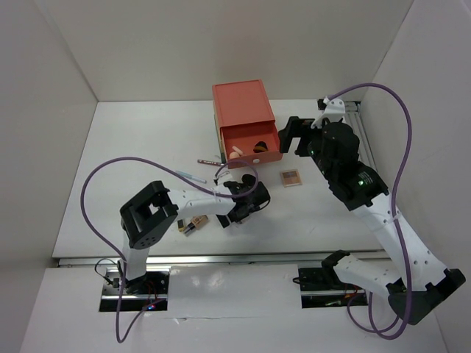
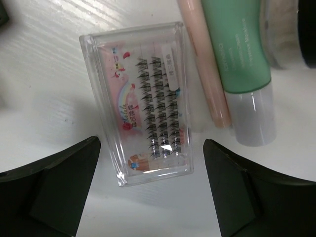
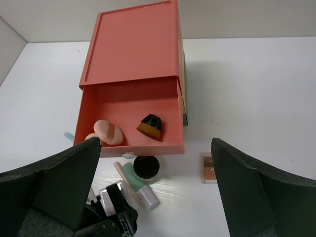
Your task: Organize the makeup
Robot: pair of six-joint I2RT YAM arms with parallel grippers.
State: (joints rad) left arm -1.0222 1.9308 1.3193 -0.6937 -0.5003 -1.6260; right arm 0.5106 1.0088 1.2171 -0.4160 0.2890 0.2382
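My left pincer (image 2: 150, 148) hung spread to its widest and empty. Its two black fingers (image 2: 59, 182) straddled a clear lash case (image 2: 143, 98) that lay flat on the white table (image 2: 44, 64). Neither finger touched the case. I judged the wide stance was meant to let the jaws drop past its long edges and close across the narrow width. Just to the right of the case in the wrist view lay a pale pink stick (image 2: 207, 69), and against that a mint tube (image 2: 237, 44) with a white cap. They sat so near that the finger on that side had little room and might nudge the stick.

My right pincer (image 3: 155, 148) was likewise wide apart and held nothing, poised in front of and above the coral drawer box (image 3: 131, 44). The top drawer stood pulled out, I supposed to receive the makeup. A peach sponge (image 3: 107, 132) and a black-and-amber brush head (image 3: 150, 126) lay inside it.

A round black pot (image 3: 146, 167) sat on the table just before the drawer front, with the pink palette (image 3: 208, 168) off to one side. From overhead, thin pencils (image 1: 208, 161) lay left of the box, and a gold-black lipstick (image 1: 190, 226) lay beside my left arm. Most of the makeup was out on the table, so I reckoned the sorting was at an early stage.
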